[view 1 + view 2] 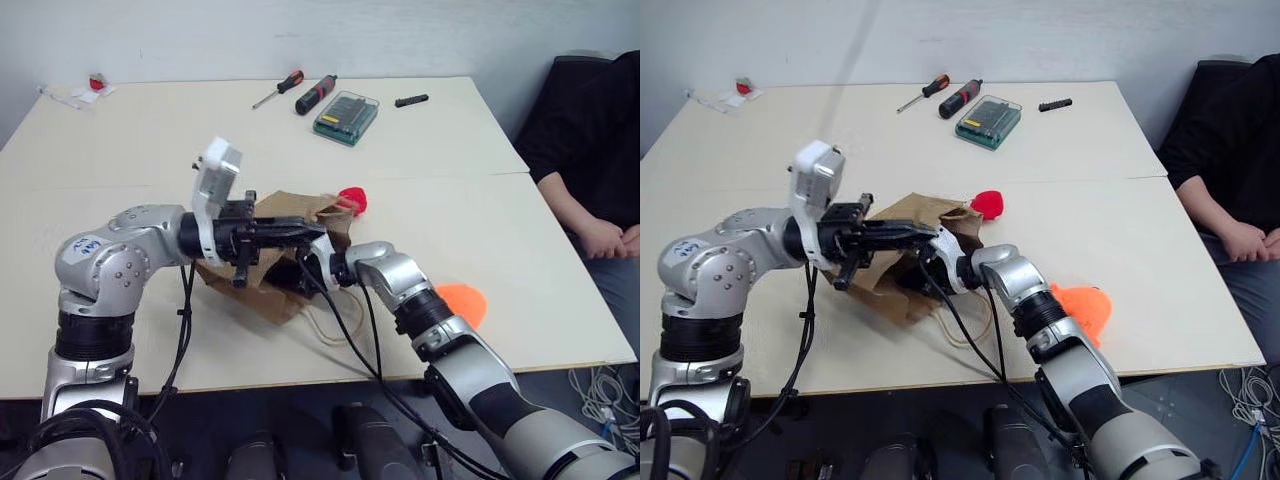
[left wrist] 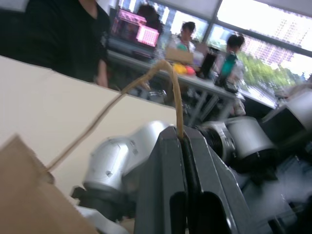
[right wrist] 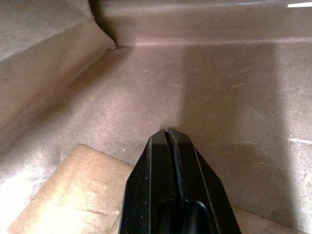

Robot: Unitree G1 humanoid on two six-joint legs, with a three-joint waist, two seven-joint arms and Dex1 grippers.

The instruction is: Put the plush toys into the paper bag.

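From the head cameras we've got the paper bag (image 1: 262,262) lying crumpled on the cream table (image 1: 130,160), mouth toward the robot's right side, with our left gripper (image 1: 318,236) reaching across over it and the right gripper (image 1: 925,275) poking into the bag's opening, so its tips are hidden there. The red plush toy (image 1: 353,201) sits on the table just behind the bag, touching or nearly touching its far edge, hard to say which from here. The orange plush toy (image 1: 1082,306) is on the table near the front edge, right beside our right forearm. Further back there's a screwdriver (image 1: 279,89), a chunkier driver handle (image 1: 315,93), and a green bit case (image 1: 346,117), and a seated person (image 1: 597,170) at the right end of the table. In the left wrist view, our left fingers (image 2: 163,185) are pinched together on the bag's cord handle (image 2: 173,92), which loops up out of them. In the right wrist view, our right fingers (image 3: 151,195) are pressed together with nothing between them, inside the bag with brown paper all around.
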